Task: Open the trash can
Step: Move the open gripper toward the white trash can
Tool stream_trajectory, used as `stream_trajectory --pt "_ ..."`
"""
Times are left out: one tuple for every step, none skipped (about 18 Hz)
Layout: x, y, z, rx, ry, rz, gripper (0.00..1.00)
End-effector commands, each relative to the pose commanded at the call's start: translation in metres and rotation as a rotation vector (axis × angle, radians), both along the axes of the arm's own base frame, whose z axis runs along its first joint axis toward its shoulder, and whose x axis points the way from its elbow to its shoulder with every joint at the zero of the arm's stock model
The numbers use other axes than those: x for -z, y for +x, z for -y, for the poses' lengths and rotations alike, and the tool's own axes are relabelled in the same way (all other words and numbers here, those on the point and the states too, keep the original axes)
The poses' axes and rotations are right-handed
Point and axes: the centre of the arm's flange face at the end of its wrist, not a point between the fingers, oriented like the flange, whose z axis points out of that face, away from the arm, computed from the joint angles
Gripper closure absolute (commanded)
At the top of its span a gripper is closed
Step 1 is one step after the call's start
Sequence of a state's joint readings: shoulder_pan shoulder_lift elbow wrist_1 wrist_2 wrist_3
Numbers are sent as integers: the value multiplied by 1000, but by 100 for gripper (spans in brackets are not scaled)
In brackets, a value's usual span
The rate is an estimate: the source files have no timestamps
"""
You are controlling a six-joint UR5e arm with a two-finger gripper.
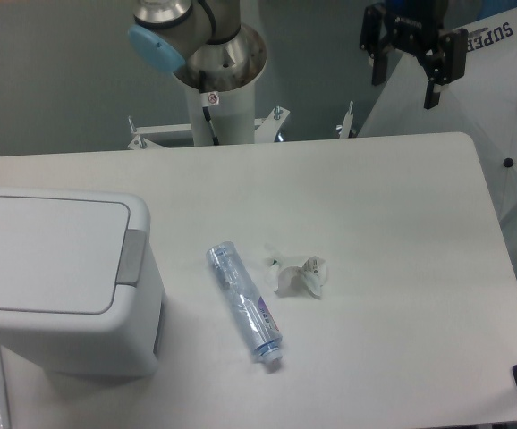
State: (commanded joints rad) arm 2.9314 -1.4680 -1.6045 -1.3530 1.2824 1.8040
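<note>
The trash can (62, 281) sits lower left on the surface (402, 232), lid shut. Near its right lie a bottle (243, 302) and crumpled paper (301, 273). The claw (408, 82) hangs upper right, wide and holding nothing.

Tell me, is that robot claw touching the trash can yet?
Apart. The fixed camera shows the gripper hanging past the table's far edge, upper right, while the trash can sits at the near left, with bare tabletop between.
</note>
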Motion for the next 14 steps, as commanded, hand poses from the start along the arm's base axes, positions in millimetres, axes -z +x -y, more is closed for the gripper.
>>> stream_trajectory --pt "-2 -1 1 -2 -2 -5 0" --pt "-3 -1 1 -3 -4 -4 0" --pt "-7 0 1 -3 -4 -7 0" --pt "-6 2 -2 -5 -5 0 0" --pt "-7 3 -2 -36 9 12 0" --pt "-9 4 -4 -76 23 23 0" --pt "-10 4 -7 -120 42 41 0" --pt "-13 5 -8 -160 61 54 0" --pt "-14 5 -8 -193 73 67 0" --pt "-14 5 -10 -210 85 78 0" --pt "-18 7 -13 -225 101 82 0" --pt "-20 8 -17 -245 112 94 0" --pt "-21 9 -21 -269 122 105 0" --pt "-22 12 -27 -289 130 119 0"
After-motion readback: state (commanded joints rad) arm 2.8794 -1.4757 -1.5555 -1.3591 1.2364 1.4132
